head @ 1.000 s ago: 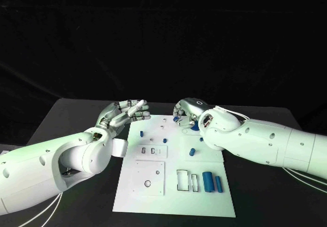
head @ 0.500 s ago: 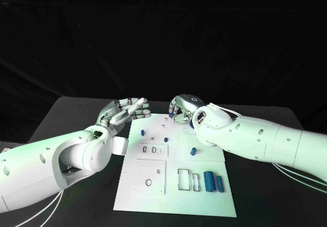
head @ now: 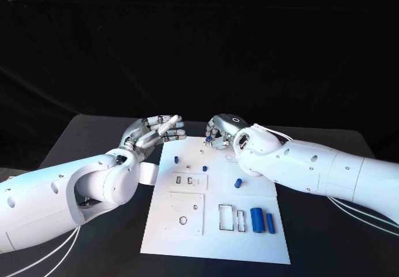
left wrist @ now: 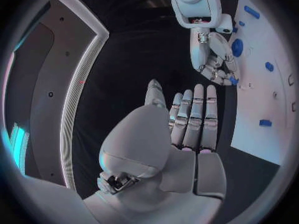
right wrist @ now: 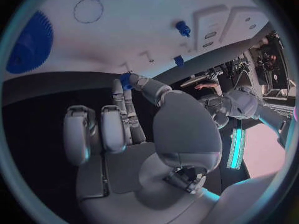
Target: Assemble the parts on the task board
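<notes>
The white task board [head: 216, 231] lies lengthwise in the middle of the table. My right hand [head: 221, 132] hovers over the board's far edge and pinches a small blue part [right wrist: 126, 79] between thumb and a fingertip; the same small blue part [left wrist: 232, 79] shows at its fingertips in the left wrist view. A blue gear [right wrist: 28, 42] lies on the board near this hand. My left hand [head: 154, 133] is raised beside the board's far left corner, fingers straight and holding nothing. Blue pegs [head: 176, 158] [head: 204, 167] stand in the board.
A short blue piece [head: 238, 183] lies mid-board. Two blue cylinders [head: 258, 219] [head: 270, 223] lie side by side near the board's right edge, next to rectangular slots [head: 225, 217]. A square inset plate [head: 184, 213] sits on the board's left half. Black table surrounds the board.
My right hand has shifted a little to the left along the board's far edge, still pinching the small blue part. My left hand has stayed where it was.
</notes>
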Controlling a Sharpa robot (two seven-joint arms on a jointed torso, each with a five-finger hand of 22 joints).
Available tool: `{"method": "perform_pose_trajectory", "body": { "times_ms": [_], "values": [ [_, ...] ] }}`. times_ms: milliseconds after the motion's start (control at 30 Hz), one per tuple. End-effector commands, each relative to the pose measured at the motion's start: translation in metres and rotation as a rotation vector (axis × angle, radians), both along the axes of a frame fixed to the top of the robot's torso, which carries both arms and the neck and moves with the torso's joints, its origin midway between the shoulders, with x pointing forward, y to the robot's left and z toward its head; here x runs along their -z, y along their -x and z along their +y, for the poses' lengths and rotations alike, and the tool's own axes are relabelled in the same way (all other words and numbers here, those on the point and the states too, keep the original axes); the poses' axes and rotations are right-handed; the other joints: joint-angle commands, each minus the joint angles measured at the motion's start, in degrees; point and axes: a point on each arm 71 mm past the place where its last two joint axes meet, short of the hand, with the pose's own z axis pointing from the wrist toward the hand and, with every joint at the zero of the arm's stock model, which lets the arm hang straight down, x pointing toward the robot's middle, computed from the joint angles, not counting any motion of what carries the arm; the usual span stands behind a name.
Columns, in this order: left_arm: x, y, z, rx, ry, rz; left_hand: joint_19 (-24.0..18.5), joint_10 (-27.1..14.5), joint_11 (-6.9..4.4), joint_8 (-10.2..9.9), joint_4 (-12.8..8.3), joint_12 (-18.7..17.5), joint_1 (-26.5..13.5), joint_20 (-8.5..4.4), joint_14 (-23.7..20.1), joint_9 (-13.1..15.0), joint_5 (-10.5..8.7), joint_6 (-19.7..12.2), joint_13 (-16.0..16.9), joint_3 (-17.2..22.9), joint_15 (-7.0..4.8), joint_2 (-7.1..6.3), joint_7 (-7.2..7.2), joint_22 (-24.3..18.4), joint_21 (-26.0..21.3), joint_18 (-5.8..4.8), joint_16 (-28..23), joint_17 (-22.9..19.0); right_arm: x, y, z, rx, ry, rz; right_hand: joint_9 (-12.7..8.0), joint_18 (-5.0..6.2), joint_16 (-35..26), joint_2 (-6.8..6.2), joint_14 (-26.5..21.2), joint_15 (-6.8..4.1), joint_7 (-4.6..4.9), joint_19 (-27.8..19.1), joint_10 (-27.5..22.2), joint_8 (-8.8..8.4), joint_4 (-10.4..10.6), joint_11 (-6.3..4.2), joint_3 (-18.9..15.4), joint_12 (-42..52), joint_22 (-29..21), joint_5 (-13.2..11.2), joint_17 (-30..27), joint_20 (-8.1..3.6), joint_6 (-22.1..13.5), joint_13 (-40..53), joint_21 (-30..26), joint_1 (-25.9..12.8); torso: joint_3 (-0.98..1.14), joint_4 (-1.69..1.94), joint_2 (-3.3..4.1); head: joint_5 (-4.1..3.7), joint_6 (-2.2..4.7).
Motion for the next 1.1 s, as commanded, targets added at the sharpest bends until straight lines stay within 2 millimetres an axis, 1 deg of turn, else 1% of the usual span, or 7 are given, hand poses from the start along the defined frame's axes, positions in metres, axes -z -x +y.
{"method": "perform_pose_trajectory", "body": {
  "times_ms": [33,200,467,900,967,1067,1100],
  "values": [
    [-0.003,0.0,-0.002,0.01,0.013,-0.015,-0.25,-0.23,0.02,-0.01,-0.04,-0.02,0.08,0.3,-0.29,0.05,0.33,-0.2,0.02,-0.35,-0.12,0.6,1.66,-0.08,-0.3,0.61,-0.22,0.05,0.002,0.0,0.003,-0.016,0.018,0.021,0.05,-0.38,0.25,-0.37,1.58,0.0,-0.04,0.32,-0.32,0.18,0.31,0.16,-0.1,-0.16,4.51,0.34,-0.1,0.06,-0.31,0.04,0.08,-0.14,0.01,-0.04,0.06,0.25,-0.2],
    [-0.005,0.0,-0.003,0.011,0.013,-0.02,-0.25,-0.23,0.02,-0.01,-0.04,-0.02,0.08,0.3,-0.29,0.05,0.33,-0.2,0.02,-0.35,-0.12,0.6,1.66,-0.08,-0.3,0.61,-0.22,0.05,0.003,0.0,0.007,-0.022,0.02,0.028,0.06,-0.34,0.22,-0.45,1.55,0.03,-0.01,0.2,-0.39,0.12,0.36,0.19,-0.11,-0.19,4.36,0.45,-0.19,0.08,-0.4,0.04,-0.02,-0.2,0.01,-0.03,0.05,0.41,-0.61],
    [-0.008,-0.001,-0.003,0.012,0.013,-0.024,-0.25,-0.23,0.02,-0.01,-0.04,-0.02,0.08,0.3,-0.29,0.05,0.33,-0.2,0.02,-0.35,-0.12,0.6,1.66,-0.08,-0.3,0.61,-0.22,0.05,0.005,-0.001,0.011,-0.03,0.025,0.039,0.07,-0.34,0.2,-0.52,1.54,0.05,0.01,0.2,-0.44,0.08,0.39,0.22,-0.12,-0.2,4.38,0.51,-0.25,0.1,-0.45,0.05,-0.01,-0.25,-0.09,0.1,0.25,0.48,-0.67],
    [-0.011,-0.002,-0.003,0.011,0.011,-0.028,-0.24,-0.22,0.03,0.03,-0.09,-0.01,0.17,0.3,-0.28,0.1,0.36,-0.2,0.04,-0.42,-0.13,0.63,1.64,-0.1,-0.29,0.62,-0.23,0.13,0.009,-0.001,0.016,-0.033,0.039,0.067,0.07,-0.18,0.01,-0.96,1.38,0.2,0.17,-0.31,-0.97,-0.26,0.59,0.41,-0.21,-0.32,3.78,0.41,-0.77,0.23,-0.94,0.01,-0.42,-0.56,-0.01,-0.05,0.22,0.86,-1.04],
    [-0.011,-0.002,-0.003,0.011,0.011,-0.029,-0.24,-0.22,0.03,0.03,-0.09,-0.01,0.17,0.3,-0.28,0.1,0.36,-0.2,0.04,-0.42,-0.13,0.63,1.64,-0.1,-0.29,0.62,-0.23,0.13,0.009,-0.002,0.015,-0.027,0.038,0.067,-0.03,0.11,-0.19,-1.44,1.22,0.46,0.48,-1.25,-1.94,-0.79,0.73,0.7,-0.18,-0.42,2.64,0.15,-1.29,0.42,-1.71,-0.11,-1.17,-0.84,-0.03,-0.03,0.2,0.85,-1.02],
    [-0.011,-0.002,-0.003,0.011,0.011,-0.029,-0.24,-0.22,0.03,0.03,-0.09,-0.01,0.17,0.3,-0.28,0.1,0.36,-0.2,0.04,-0.42,-0.13,0.63,1.64,-0.1,-0.29,0.62,-0.23,0.13,0.009,-0.004,0.014,-0.018,0.035,0.065,-0.56,0.75,-1.31,-2.78,0.37,1.44,1.67,-3.48,-5.6,-2.53,1.03,1.88,-0.15,-0.33,0.04,-0.4,-3.68,1.26,-4.3,-0.8,-3.04,-1.5,-0.06,0.02,0.21,0.82,-0.93],
    [-0.011,-0.003,-0.003,0.011,0.011,-0.029,-0.24,-0.22,0.03,0.03,-0.09,-0.01,0.17,0.3,-0.28,0.1,0.36,-0.2,0.04,-0.42,-0.13,0.63,1.64,-0.1,-0.29,0.62,-0.23,0.13,0.009,-0.005,0.014,-0.016,0.035,0.066,-0.88,1.03,-1.71,-3.44,-0.02,1.91,2.35,-4.43,-7.15,-3.57,1.17,2.43,-0.52,-0.21,-1.07,-0.43,-4.59,1.7,-6.03,-1.07,-3.88,-1.82,-0.06,0.03,0.22,0.81,-0.91]
  ]
}}
